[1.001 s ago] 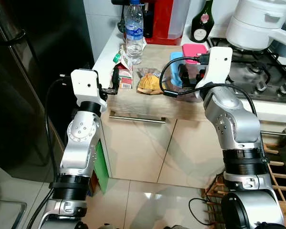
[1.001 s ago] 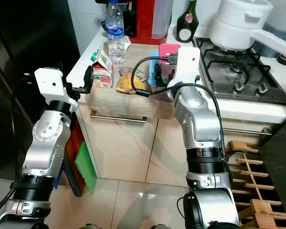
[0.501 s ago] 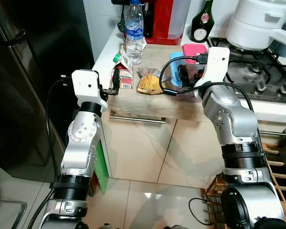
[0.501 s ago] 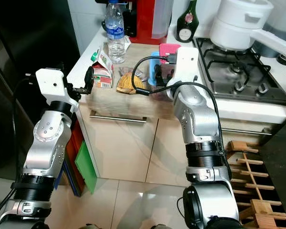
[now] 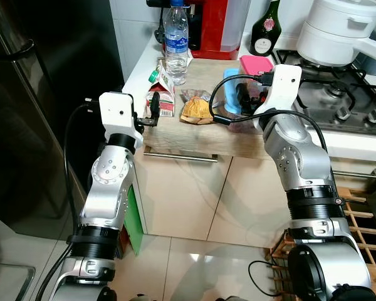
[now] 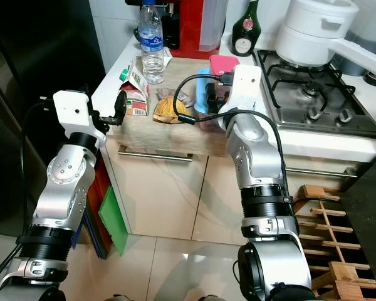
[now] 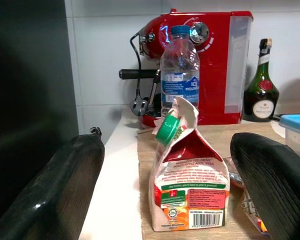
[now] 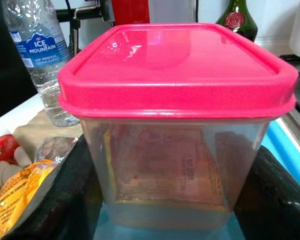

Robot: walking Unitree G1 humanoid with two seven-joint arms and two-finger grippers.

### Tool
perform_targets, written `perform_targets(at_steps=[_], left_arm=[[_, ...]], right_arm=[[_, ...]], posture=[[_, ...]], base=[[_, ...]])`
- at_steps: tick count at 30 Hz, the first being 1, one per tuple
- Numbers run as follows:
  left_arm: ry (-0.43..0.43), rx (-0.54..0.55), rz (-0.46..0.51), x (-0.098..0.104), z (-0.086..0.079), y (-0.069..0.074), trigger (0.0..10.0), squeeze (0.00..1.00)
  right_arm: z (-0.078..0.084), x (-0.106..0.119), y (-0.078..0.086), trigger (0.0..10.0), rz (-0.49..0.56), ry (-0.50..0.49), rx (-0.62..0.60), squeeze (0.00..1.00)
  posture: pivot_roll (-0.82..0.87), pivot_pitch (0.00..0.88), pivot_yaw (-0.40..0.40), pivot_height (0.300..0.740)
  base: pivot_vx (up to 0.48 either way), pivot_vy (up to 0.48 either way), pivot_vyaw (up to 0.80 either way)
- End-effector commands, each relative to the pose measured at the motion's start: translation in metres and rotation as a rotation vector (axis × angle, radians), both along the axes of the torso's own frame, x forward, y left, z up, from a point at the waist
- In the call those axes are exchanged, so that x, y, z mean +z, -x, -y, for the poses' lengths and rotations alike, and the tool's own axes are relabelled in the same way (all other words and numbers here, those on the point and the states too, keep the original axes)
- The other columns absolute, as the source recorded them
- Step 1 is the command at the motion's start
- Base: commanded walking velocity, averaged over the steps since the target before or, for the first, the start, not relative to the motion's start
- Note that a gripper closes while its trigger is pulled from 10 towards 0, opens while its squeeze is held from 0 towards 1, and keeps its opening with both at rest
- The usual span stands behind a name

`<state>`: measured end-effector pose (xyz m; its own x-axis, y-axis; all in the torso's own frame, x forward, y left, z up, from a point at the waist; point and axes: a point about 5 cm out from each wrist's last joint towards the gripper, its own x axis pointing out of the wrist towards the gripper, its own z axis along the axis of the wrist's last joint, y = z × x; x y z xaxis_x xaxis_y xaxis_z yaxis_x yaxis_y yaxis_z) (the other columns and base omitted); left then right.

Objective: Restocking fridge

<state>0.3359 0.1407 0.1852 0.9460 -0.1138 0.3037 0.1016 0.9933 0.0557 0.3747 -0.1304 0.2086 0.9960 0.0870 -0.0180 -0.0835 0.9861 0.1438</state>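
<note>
The pink-lidded container [image 8: 177, 125] stands on a blue-lidded one directly between the fingers [image 8: 270, 195] of the right pincer [image 6: 214, 98], which are spread wide and alongside its clear walls; whether they touch cannot be told. Judged rigid, smooth-sided and moderately heavy with contents: grip the walls below the lid rim, firmly, as the plastic may slip. The juice carton [image 7: 190, 170] stands just ahead of the left pincer [image 5: 153, 108], also released. Judged light, its gabled top crushable: take the lower body. A water bottle [image 7: 180, 75] stands beyond it
</note>
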Motion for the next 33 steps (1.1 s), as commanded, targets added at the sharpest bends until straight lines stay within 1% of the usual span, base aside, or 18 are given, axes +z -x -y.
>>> perform_targets(at_steps=[1,3,5,6,7,8,9,10,12,14,15,16,18,22,25,27,30,33], left_arm=[[-0.019,-0.015,-0.002,0.001,0.003,-0.001,10.0,0.0],[-0.019,-0.016,-0.008,-0.001,0.004,-0.002,10.0,0.0],[-0.017,-0.025,0.0,0.001,0.006,-0.003,10.0,0.0],[-0.019,-0.028,0.007,0.002,0.007,-0.003,10.0,0.0],[-0.019,-0.028,0.007,0.002,0.007,-0.003,10.0,0.0],[-0.032,-0.027,0.017,0.004,0.008,-0.004,10.0,0.0],[-0.046,-0.027,0.024,0.005,0.008,-0.003,10.0,0.0],[-0.055,-0.033,0.04,0.007,0.009,-0.002,10.0,0.0],[-0.072,-0.04,0.057,0.008,0.011,0.001,10.0,0.0],[-0.092,-0.041,0.065,0.008,0.012,0.003,10.0,0.0],[-0.133,-0.059,0.107,0.013,0.019,0.009,10.0,0.0],[-0.133,-0.059,0.107,0.013,0.019,0.009,10.0,0.0],[-0.17,-0.121,0.164,0.02,0.031,0.018,10.0,0.0],[-0.161,-0.161,0.195,0.028,0.034,0.02,10.0,0.0],[-0.164,-0.187,0.205,0.031,0.036,0.024,10.0,0.0],[-0.167,-0.193,0.207,0.031,0.037,0.025,10.0,0.0],[-0.164,-0.202,0.152,0.019,0.033,0.032,10.0,0.0],[-0.123,-0.181,0.106,0.012,0.029,0.029,10.0,0.0]], right_arm=[[0.004,0.002,-0.001,0.0,0.036,0.01,-0.035,0.0],[0.006,0.014,-0.001,0.0,0.119,0.024,-0.055,0.0],[0.009,0.03,0.001,0.0,0.234,0.062,-0.09,0.0],[0.013,0.041,0.005,0.0,0.322,0.112,-0.119,0.0],[0.013,0.041,0.005,0.0,0.322,0.112,-0.119,0.0],[0.017,0.056,0.012,0.0,0.453,0.166,-0.152,0.0],[0.025,0.061,0.018,0.0,0.52,0.185,-0.192,0.0],[0.033,0.061,0.022,0.0,0.543,0.182,-0.219,0.0],[0.047,0.054,0.03,0.0,0.558,0.191,-0.275,0.0],[0.049,0.05,0.034,0.0,0.562,0.196,-0.282,0.0],[0.048,0.037,0.045,0.0,0.588,0.243,-0.275,0.0],[0.048,0.037,0.045,0.0,0.588,0.243,-0.275,0.0],[0.046,0.015,0.054,0.0,0.569,0.28,-0.272,0.0],[0.044,-0.006,0.063,0.0,0.539,0.301,-0.27,0.0],[0.044,-0.01,0.07,0.0,0.546,0.33,-0.272,0.0],[0.044,-0.011,0.071,0.0,0.549,0.339,-0.273,0.0],[0.047,-0.018,0.077,0.0,0.536,0.36,-0.274,0.0],[0.047,-0.023,0.076,0.0,0.496,0.327,-0.29,0.0]], posture=[[-0.01,0.0,0.022,0.74],[-0.02,0.0,0.024,0.74],[-0.02,0.0,0.023,0.74],[-0.02,0.0,0.019,0.74],[-0.02,0.0,0.019,0.74],[-0.01,0.0,0.013,0.74],[-0.01,0.0,0.002,0.74],[-0.01,0.0,0.0,0.74],[-0.01,0.0,-0.001,0.74],[0.0,0.0,-0.001,0.74],[-0.01,0.0,0.002,0.74],[-0.01,0.0,0.002,0.74],[-0.01,0.0,0.004,0.74],[-0.01,0.0,0.008,0.74],[-0.02,0.0,0.009,0.74],[-0.02,0.0,0.009,0.74],[-0.02,0.0,0.005,0.74],[-0.02,0.0,0.004,0.74]], base=[[0.0,0.0,0.0],[0.0,0.0,0.0],[0.0,0.0,0.0],[0.0,0.0,0.0],[0.0,0.0,0.0],[0.0,0.0,0.0],[0.0,0.0,0.0],[0.0,0.0,0.0],[0.0,0.0,0.0],[0.0,0.0,0.0],[0.0,0.0,0.0],[0.0,0.0,0.0],[0.0,0.0,0.0],[0.0,0.0,0.0],[0.0,0.0,0.0],[0.0,0.0,0.0],[0.0,0.0,0.0],[0.0,0.0,0.0]])
